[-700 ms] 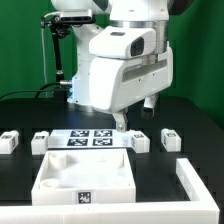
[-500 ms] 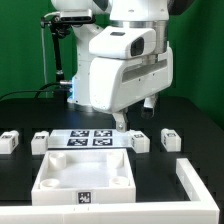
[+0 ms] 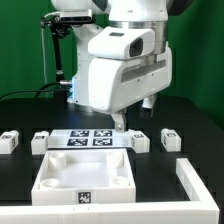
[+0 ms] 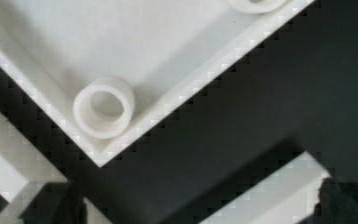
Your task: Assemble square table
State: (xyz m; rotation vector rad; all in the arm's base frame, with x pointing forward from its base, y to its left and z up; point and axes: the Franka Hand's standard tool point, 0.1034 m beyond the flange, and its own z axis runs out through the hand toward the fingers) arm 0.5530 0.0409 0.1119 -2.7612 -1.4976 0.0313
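Near the tabletop (image 3: pixel 15 172) edge closest to the exterior camera, the square table top (image 3: pixel 85 170) is lying rim-up, and its corner with a round hole (image 4: pixel 101 105) is filling the wrist view. It is sitting left of the end effector (image 3: pixel 136 113), which is hanging released and empty above the bare table beside that corner. One top and four legs (image 3: pixel 40 143) are showing, two legs flanking each side of the marker board.

Even bright light, glare on white plastic, wrist view blurred

Exterior looks frontally, wide; wrist sits close above shared tabletop (image 3: pixel 85 165)
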